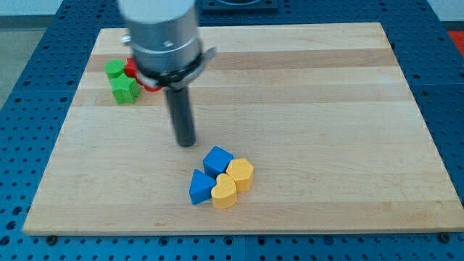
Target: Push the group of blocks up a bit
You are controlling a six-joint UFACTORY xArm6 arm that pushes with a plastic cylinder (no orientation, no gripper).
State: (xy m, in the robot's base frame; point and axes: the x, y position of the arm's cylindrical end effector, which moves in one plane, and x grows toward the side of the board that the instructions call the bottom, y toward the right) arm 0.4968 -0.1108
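Nearest the view's bottom, four blocks sit touching in a cluster: yellow heart block (225, 192), blue triangular block (200, 188), blue cube (217, 160), yellow hexagonal block (241, 174). My tip (187, 143) stands above and left of them, apart; I have no fingers to report. Two green blocks (123, 88) (114, 69) lie top left of the wooden board (326, 109), beside a red block (131, 69), partly hidden, shape uncertain.

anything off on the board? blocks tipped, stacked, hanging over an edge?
Nothing stands out. The blue cube, blue triangular block, yellow heart and yellow hexagon sit flat in a tight cluster. My tip is above them, apart.
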